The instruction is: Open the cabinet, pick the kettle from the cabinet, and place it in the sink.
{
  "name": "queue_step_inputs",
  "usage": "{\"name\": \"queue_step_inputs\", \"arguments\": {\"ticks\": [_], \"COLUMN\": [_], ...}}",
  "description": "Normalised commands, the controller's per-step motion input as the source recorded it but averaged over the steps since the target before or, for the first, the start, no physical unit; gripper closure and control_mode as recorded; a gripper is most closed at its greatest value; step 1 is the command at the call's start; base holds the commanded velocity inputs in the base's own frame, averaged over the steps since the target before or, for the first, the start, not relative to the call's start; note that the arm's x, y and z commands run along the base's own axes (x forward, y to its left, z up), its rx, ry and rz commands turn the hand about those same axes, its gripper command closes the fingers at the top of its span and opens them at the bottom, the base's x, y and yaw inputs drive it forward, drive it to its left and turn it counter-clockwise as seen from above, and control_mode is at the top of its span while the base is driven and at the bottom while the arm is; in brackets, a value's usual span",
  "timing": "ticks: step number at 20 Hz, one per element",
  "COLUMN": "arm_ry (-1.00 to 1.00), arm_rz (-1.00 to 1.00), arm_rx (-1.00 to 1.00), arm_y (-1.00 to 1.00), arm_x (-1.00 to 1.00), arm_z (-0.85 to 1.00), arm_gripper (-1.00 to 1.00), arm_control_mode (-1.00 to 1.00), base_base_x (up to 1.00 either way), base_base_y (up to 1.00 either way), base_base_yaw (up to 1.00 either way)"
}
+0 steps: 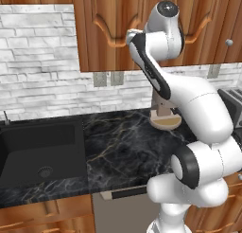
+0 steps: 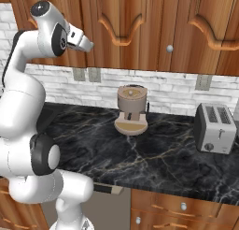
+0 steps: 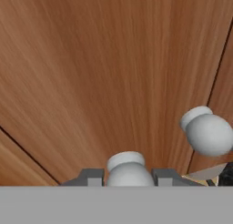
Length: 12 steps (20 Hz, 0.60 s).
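Observation:
The reddish-brown cabinet (image 1: 118, 42) (image 2: 100, 18) hangs above the counter with both doors closed. In the hand view its door (image 3: 113, 73) is very close. My gripper (image 3: 129, 177) is shut on the door's round silver knob (image 3: 126, 169), with a finger (image 3: 90, 178) pressed against each side. The other door's knob (image 3: 207, 133) is just to the right. The kettle is hidden behind the closed doors. The matte-black sink (image 1: 23, 149) lies at the counter's left, with its drain (image 1: 45, 171) and thin faucet (image 1: 6, 117).
A tan coffee machine stands on the black marble counter (image 2: 154, 159) under the cabinet. A silver toaster (image 2: 214, 128) sits to the right. The neighbouring cabinet door has its own knob (image 2: 170, 48).

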Motion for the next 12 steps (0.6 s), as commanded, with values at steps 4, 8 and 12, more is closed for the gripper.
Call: {"name": "queue_step_inputs", "arguments": {"ticks": [4,8,12], "arm_ry": [0.0,-0.02,-0.02], "arm_rz": [-0.08,-0.07,-0.07], "arm_rx": [0.06,0.06,0.04], "arm_y": [0.22,0.21,0.18], "arm_x": [-0.14,-0.24,-0.35], "arm_z": [-0.1,-0.05,0.0], "arm_gripper": [1.0,1.0,1.0], "arm_control_mode": [-1.0,-1.0,-1.0], "base_base_x": [0.0,0.0,0.0], "base_base_y": [0.0,0.0,0.0], "base_base_yaw": [0.0,0.0,0.0]}}
